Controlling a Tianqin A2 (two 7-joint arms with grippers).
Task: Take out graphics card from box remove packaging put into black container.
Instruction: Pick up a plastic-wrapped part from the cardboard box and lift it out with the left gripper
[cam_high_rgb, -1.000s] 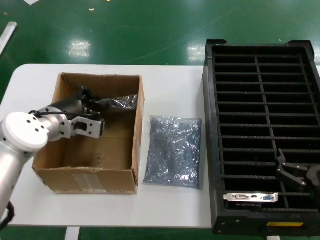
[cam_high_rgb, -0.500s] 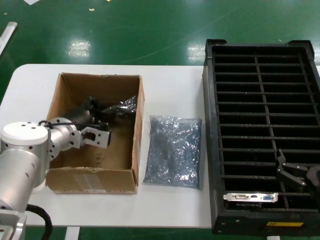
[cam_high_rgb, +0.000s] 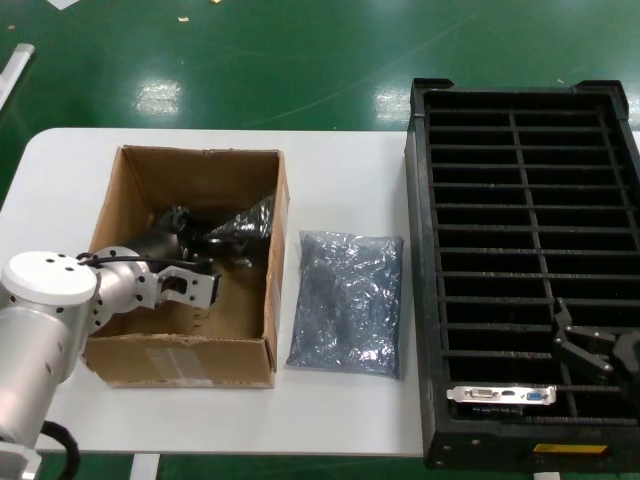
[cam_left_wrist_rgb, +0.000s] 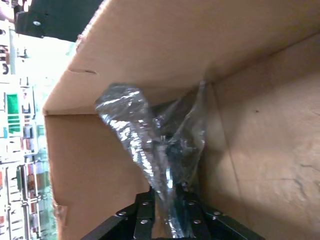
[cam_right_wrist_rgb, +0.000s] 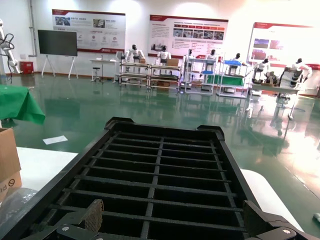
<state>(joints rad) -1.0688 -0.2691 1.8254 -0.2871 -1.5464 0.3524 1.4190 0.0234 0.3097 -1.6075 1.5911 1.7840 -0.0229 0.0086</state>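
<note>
Green shop floor surrounds the white tabletop before me. My left gripper reaches down inside the cardboard box and is opening around a crinkly bag, which stands up against the box's right wall; my arm hides most of the box floor, and I cannot make out what the bag contains. A second bag lies flat on the tabletop between the box and the black crate, just beside both — little bare room there, more toward the far edge. One graphics card sits in the crate's nearest row, bracket showing. My right gripper hangs over the crate's near right corner, fingers spread wide — partly cut off at the picture's edge.
</note>
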